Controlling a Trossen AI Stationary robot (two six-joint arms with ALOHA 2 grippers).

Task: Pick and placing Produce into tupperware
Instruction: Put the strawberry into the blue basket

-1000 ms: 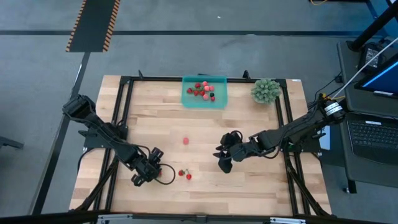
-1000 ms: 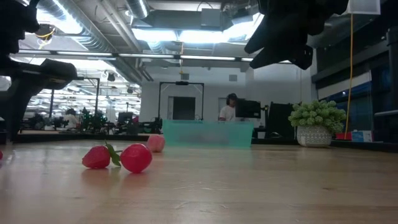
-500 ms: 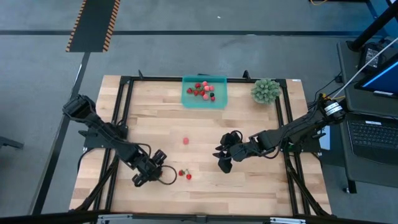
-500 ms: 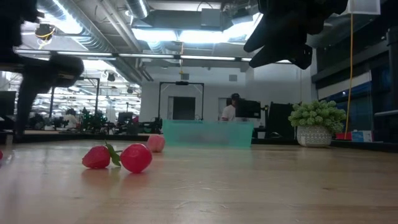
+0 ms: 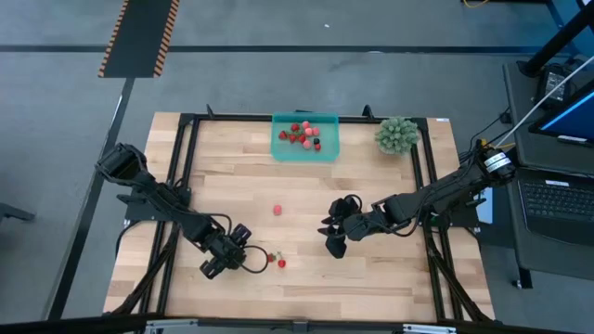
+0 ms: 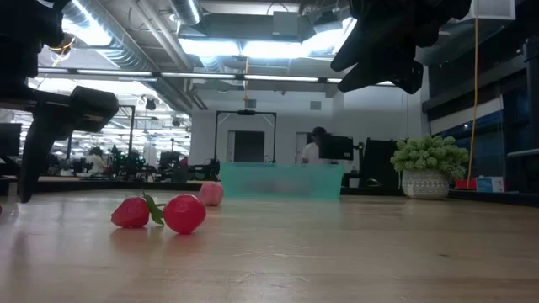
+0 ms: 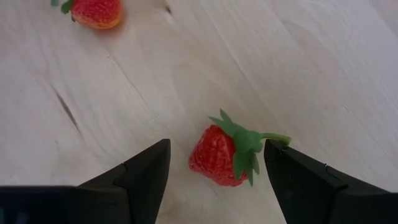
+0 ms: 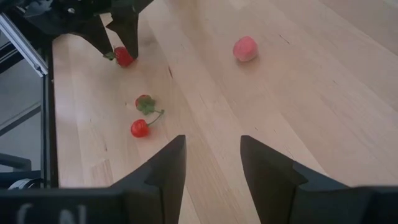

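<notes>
One red strawberry with a green top lies on the wooden table between the open fingers of my left gripper, which points down at the near left. Just to its right lies a strawberry beside a cherry, and a pink piece rests farther in. The teal tupperware at the far edge holds several red pieces and dark berries. My right gripper hangs open above mid-table with nothing between its fingers. My left gripper's fingers stand on either side of the strawberry, coming from above. The tip of its green stem reaches one finger; I cannot tell whether they touch. The strawberry lies on the table.
A spiky green plant ball stands at the far right corner. A black frame runs round the tabletop. Bare wood lies between the berries and the tupperware.
My left gripper has crept toward the table's right edge, closer to the strawberry and cherry, tipping a little. My right gripper has kept still, and no produce has moved.
</notes>
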